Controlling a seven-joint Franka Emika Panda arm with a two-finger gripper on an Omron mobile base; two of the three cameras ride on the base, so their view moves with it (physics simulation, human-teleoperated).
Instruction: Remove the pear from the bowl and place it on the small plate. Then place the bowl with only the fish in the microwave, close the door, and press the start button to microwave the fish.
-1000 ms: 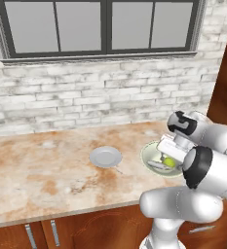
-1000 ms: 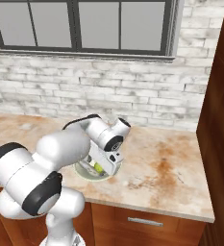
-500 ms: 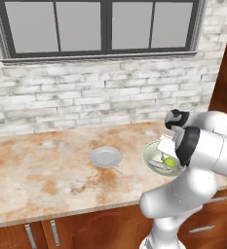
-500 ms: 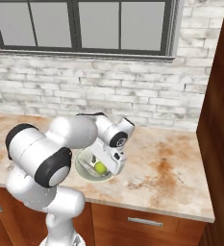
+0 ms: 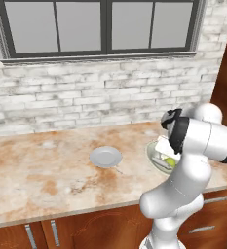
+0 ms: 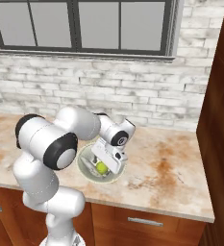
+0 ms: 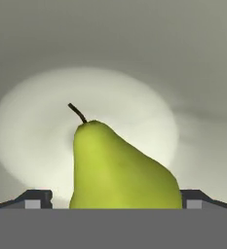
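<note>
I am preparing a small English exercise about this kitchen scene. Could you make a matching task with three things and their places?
Things:
1. pear
2. small plate
3. bowl

Places:
A. bare on the counter, apart from the arm
B. between the fingertips, inside the bowl
C. on the counter under the gripper

Pairs: 1-B, 2-A, 3-C

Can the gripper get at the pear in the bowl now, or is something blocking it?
Probably yes. The gripper is down inside the bowl, and the pear sits between its two fingertips with nothing in between. The jaws look open on either side.
</note>
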